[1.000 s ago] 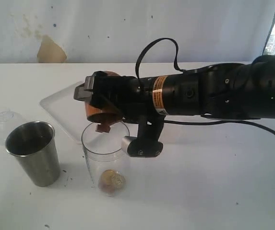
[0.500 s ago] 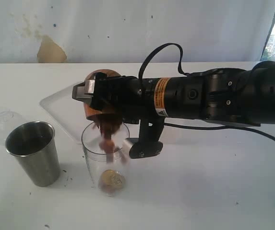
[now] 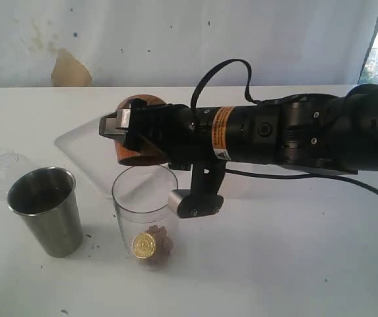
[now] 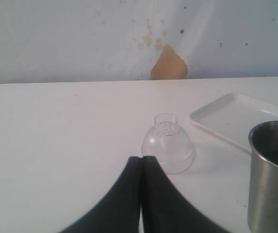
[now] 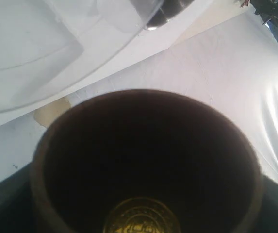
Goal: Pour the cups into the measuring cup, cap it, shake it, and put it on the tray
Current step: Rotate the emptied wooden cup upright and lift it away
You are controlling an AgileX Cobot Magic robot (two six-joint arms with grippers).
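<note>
Two grippers, two different states. My right gripper [image 3: 126,132] is clamped around the brown wooden cup [image 3: 134,157], jaws spread wide to take its round belly, and holds it tipped right over just above the far rim of the measuring cup [image 3: 126,218]. From my right wrist I look straight into the wooden cup's dark hollow, where a gold embossed disc [image 5: 141,216] shows.

The measuring cup stands upright on the white table [image 3: 274,264], uncapped. At its bottom lie small brown pieces [image 3: 163,246] and a gold coin-like disc [image 3: 144,245] leaning against the near wall.

Beside it, on my left, stands the stainless-steel tumbler [image 3: 47,211] — upright, apart from the measuring cup. Farther left sits the clear domed lid [image 3: 2,165], resting on the table. The white tray [image 3: 86,148] lies flat behind the cups, partly hidden by my right arm.

My left gripper [image 4: 141,162] is clenched on nothing — fingers pressed flat together, hanging over the table just short of the lid.
</note>
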